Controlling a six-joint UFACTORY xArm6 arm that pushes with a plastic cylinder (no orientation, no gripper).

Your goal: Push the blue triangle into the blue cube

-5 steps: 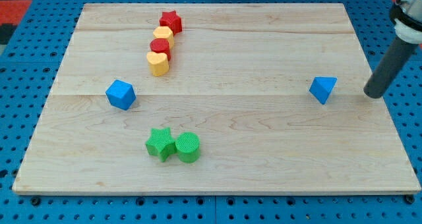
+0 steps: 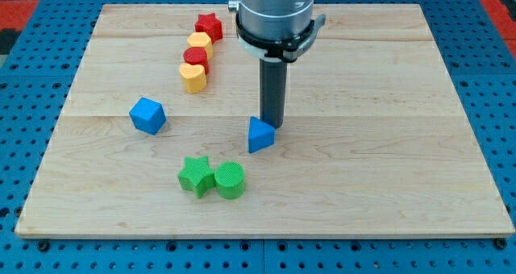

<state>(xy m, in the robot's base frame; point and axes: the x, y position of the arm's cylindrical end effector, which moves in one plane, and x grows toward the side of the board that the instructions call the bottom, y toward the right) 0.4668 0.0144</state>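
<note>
pale wooden board [image 2: 387, 185] lies on a blue pegboard [image 2: 16, 105]. near the board's middle sits the blue triangle [image 2: 260, 134], with my tip [image 2: 274, 127] touching its upper right side; the rod has no claw and holds nothing. the blue cube [image 2: 147, 115] sits well apart toward the view's left. a green star [image 2: 195, 176] and green cylinder [image 2: 230, 180] touch each other below. red and yellow blocks [image 2: 197, 53] line up near the top.

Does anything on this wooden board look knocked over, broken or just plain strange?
Nothing stands out. My tip rests against the blue triangle; the blue cube sits apart toward the view's left, and the other blocks sit in tidy groups on the undamaged board.
</note>
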